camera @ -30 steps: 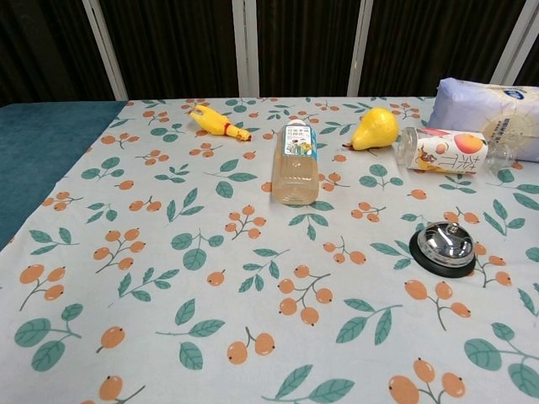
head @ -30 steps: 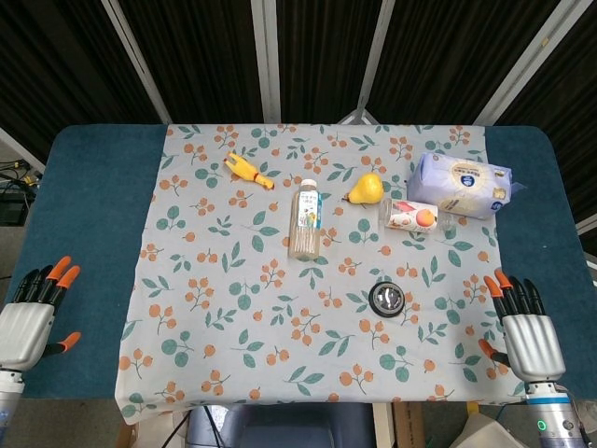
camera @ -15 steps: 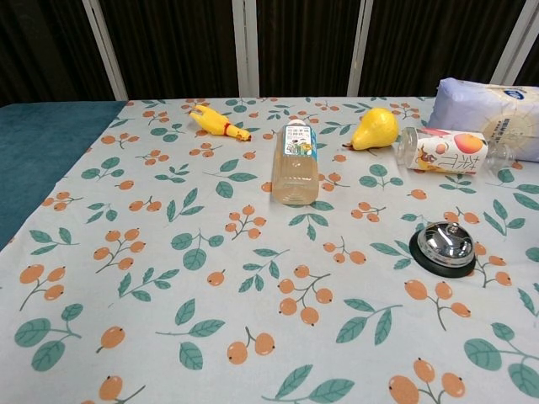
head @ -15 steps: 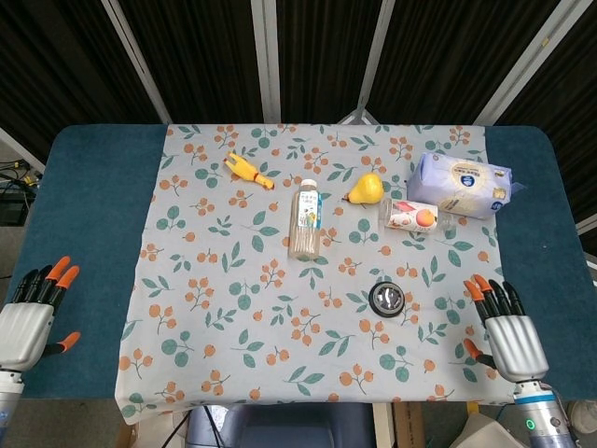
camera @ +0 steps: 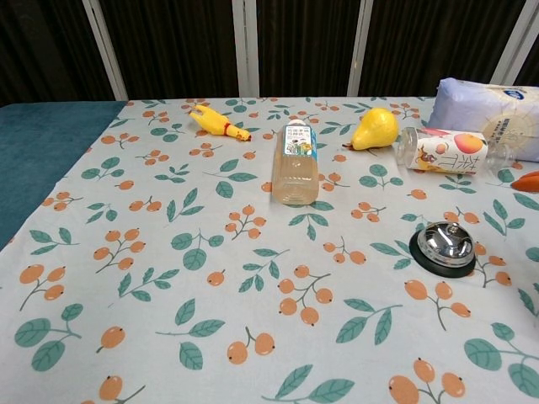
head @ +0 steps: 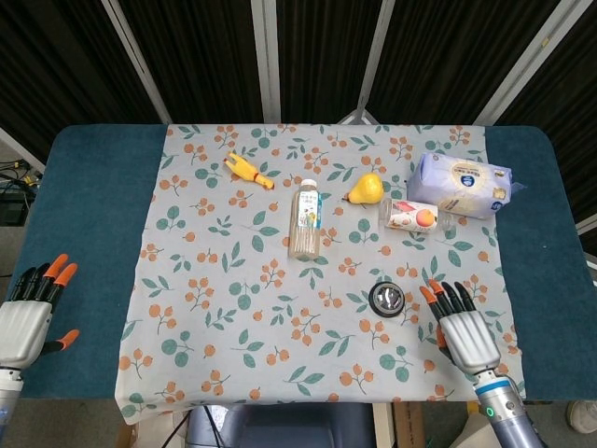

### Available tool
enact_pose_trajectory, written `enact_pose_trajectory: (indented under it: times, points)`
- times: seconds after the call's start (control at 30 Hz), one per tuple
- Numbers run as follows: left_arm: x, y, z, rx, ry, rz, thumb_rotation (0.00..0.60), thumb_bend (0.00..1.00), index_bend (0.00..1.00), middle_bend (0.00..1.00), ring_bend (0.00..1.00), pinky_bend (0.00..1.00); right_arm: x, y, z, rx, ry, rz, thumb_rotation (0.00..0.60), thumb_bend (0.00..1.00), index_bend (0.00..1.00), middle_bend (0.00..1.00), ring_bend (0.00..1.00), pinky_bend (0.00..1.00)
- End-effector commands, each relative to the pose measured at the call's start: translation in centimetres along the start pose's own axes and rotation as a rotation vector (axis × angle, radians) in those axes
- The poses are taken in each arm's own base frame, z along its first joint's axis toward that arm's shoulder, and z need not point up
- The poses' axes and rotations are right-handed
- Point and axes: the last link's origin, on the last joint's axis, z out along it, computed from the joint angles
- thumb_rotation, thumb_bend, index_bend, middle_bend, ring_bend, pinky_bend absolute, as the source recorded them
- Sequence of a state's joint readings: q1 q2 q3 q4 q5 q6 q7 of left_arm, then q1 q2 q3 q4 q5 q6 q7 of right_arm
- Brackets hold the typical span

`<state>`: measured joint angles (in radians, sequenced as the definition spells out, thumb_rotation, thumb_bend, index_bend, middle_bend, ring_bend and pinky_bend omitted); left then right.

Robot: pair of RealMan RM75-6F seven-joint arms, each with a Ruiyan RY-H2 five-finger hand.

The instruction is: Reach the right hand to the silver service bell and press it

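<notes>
The silver service bell (head: pixel 387 299) on its black base sits on the patterned cloth, right of centre; the chest view shows the bell (camera: pixel 445 245) at the right. My right hand (head: pixel 464 329) hovers just right of the bell and slightly nearer me, fingers spread, holding nothing. In the chest view only an orange fingertip (camera: pixel 527 180) of it pokes in at the right edge. My left hand (head: pixel 26 315) stays at the near left over the blue table, fingers apart and holding nothing.
Behind the bell lie a toppled peach-label bottle (head: pixel 410 216), a yellow pear (head: pixel 367 189), a tissue pack (head: pixel 461 184), a drink bottle (head: pixel 306 219) and a yellow rubber chicken (head: pixel 248 171). The cloth's near edge (head: pixel 308 399) runs in front of the bell.
My right hand has slid left from the table's right edge to a spot just beside the bell. The left hand has stayed put, and no object has moved.
</notes>
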<state>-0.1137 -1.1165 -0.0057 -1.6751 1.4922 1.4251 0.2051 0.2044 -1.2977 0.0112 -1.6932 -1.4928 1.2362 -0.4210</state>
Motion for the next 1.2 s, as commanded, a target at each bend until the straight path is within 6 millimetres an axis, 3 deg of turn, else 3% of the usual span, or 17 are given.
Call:
enact_pose_trajectory:
  times: [0.03, 0.7, 1.2]
  points:
    - [0.0, 0.0, 0.0, -0.001, -0.001, 0.001, 0.6, 0.03, 0.0, 0.0, 0.0, 0.0, -0.6, -0.8, 0.9, 0.009, -0.017, -0.015, 0.6, 0.9, 0.0, 0.0, 0.0, 0.0]
    - [-0.1, -0.1, 0.0, -0.003, -0.001, 0.0, 0.6, 0.03, 0.0, 0.0, 0.0, 0.0, -2.1, -3.4, 2.4, 0.04, -0.041, -0.02, 0.6, 0.9, 0.0, 0.0, 0.0, 0.0]
    - [-0.1, 0.0, 0.0, -0.006, -0.002, -0.001, 0.6, 0.03, 0.0, 0.0, 0.0, 0.0, -2.5, -3.4, 2.7, 0.031, -0.058, -0.033, 0.6, 0.9, 0.0, 0.0, 0.0, 0.0]
